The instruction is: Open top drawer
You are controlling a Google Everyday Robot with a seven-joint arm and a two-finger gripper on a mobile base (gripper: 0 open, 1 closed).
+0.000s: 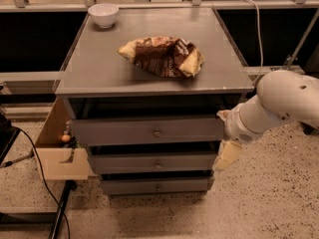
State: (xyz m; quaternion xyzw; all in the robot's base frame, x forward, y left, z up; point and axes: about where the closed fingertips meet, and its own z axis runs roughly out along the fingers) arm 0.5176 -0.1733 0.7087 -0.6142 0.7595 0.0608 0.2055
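Nearest the viewer is a speckled floor, bare in front of and to the right of a grey cabinet. At lower left a black cable curves across the floor beside a dark stand leg. A pale wooden box sits against the cabinet's left side, crowding that flank.

The cabinet has three grey drawer fronts stacked one above another: the bottom drawer, the middle drawer and the top drawer. The top drawer has a small round knob at its centre. A dark gap runs between its upper edge and the overhanging cabinet top.

The white robot arm reaches in from the right. The gripper, cream coloured, hangs just beside the cabinet's right front corner, level with the middle drawer. It is well to the right of the knob; it is spread fully open.

On the cabinet top a crumpled brown and yellow snack bag lies near the middle. A white bowl stands at the far left corner. Behind it runs a metal rail.
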